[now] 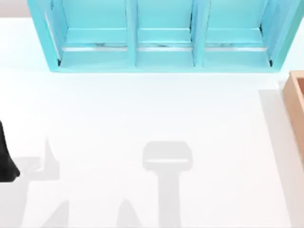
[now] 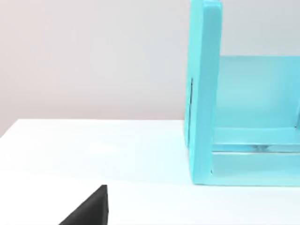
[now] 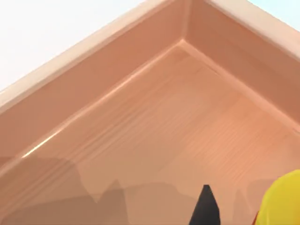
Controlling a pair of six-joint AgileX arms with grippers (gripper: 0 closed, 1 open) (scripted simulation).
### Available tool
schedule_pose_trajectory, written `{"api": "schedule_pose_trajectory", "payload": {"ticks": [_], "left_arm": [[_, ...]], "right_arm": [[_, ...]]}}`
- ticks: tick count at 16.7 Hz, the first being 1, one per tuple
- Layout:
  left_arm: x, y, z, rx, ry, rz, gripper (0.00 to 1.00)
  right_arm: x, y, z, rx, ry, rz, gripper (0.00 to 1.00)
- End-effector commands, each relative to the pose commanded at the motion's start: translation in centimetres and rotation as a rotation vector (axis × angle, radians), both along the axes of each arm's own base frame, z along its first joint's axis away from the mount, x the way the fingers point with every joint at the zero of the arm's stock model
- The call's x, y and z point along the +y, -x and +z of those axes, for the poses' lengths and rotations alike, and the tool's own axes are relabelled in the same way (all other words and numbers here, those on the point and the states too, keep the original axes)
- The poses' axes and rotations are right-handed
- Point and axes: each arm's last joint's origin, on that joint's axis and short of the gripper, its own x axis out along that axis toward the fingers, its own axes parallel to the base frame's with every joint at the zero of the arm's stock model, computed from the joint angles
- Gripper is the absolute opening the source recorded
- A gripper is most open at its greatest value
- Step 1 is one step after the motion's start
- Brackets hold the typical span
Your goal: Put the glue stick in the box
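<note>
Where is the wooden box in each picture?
Top view: the box sits at the table's right edge, partly cut off, below the teal shelf unit's right end.
Left wrist view: the box is not in it; the teal shelf unit stands on the white table.
Right wrist view: the box's inside corner and floor, seen from just above.
Shared landmark: the white table, beyond the box's rim in the right wrist view.
</note>
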Motion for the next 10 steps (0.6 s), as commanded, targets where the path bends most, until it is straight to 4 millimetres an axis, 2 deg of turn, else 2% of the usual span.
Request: {"api": "schedule_pose_trajectory", "payload": {"ticks": [2,4,10], "left_arm": [[0.0,0.0,0.0,0.0,0.0,0.0,1.0],[0.0,0.0,0.0,0.0,0.0,0.0,1.0],[0.0,0.0,0.0,0.0,0.0,0.0,1.0]], "right_arm": [[0.2,2.2,-0.6,-0.044,-0.035,-0.001,0.0],[0.3,3.5,-1.1,-0.073,-0.053,-0.009,0.0],[0.4,3.7,-1.4,-0.077,-0.058,-0.008,0.0]]}}
